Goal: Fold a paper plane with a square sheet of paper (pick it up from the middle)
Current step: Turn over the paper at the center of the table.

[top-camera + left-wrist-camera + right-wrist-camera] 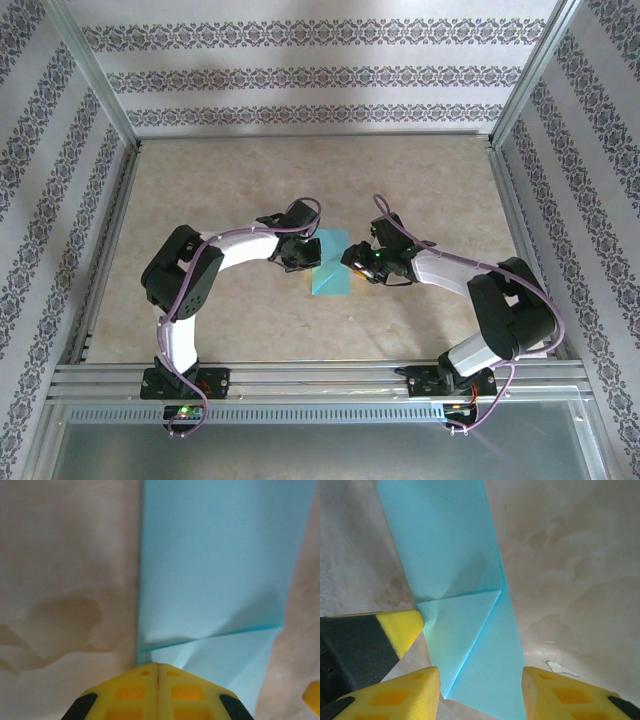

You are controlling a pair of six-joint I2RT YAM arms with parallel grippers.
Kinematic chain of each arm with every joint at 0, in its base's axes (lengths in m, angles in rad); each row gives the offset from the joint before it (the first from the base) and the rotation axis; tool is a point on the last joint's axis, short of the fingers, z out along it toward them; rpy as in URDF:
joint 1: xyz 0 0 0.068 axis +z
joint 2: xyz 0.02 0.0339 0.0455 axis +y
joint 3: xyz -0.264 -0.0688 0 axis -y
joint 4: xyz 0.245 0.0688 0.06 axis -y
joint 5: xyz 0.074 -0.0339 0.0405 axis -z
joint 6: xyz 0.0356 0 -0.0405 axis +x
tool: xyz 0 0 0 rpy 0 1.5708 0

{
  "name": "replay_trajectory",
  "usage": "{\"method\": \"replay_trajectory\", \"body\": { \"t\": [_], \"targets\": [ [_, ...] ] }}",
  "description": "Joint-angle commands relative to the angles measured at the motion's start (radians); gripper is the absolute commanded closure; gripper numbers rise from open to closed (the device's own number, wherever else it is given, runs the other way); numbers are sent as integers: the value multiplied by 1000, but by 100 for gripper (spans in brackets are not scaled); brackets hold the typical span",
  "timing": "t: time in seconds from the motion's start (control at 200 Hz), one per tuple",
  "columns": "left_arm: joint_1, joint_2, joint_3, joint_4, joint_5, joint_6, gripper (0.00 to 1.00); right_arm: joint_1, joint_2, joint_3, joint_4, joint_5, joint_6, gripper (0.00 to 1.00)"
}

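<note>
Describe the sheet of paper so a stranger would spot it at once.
On the beige table, find the spot mid-table where the left arm and right arm nearly meet. Between their tips lies the square sheet of paper: creased, partly folded, and the single teal thing there.

**Sheet between both grippers, centre frame**

In the top view I see the square sheet of paper [330,268] lying on the table [250,180] at frame centre. The left gripper [303,257] is at its left edge and the right gripper [353,262] at its right edge.
</note>
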Motion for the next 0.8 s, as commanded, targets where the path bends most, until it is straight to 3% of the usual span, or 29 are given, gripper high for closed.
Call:
{"method": "replay_trajectory", "body": {
  "t": [0.0, 0.795],
  "targets": [
    [5, 13, 10, -20, -46, -55, 96, 18, 33, 43, 0, 21, 43, 54],
    [5, 32, -57, 7, -4, -123, 98, 79, 167, 125, 17, 51, 81, 64]
  ]
}}
